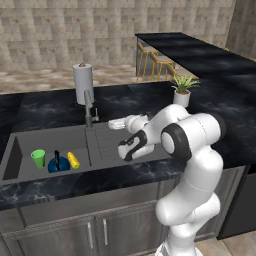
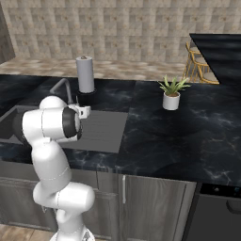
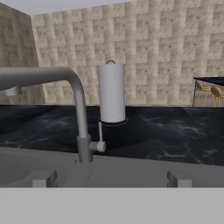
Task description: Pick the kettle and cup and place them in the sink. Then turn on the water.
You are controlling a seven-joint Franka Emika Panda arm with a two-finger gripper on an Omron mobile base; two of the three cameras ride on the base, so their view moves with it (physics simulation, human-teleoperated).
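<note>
One upright cup [image 1: 38, 158] in sink [image 1: 15, 155]

Hand view level, near faucet [image 3: 78, 113]

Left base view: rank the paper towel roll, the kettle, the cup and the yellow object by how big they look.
1. White upright paper towel roll, clearly largest, though farther back.
2. Squat dark-blue kettle with black handle.
3. Bright green tapered cup.
4. Small yellow object.
Kettle and cup look close in size; the three lie together in the grey sink.

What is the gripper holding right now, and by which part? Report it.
Nothing. The gripper is open, its fingers apart in front of the faucet. The kettle and cup sit in the sink.
</note>
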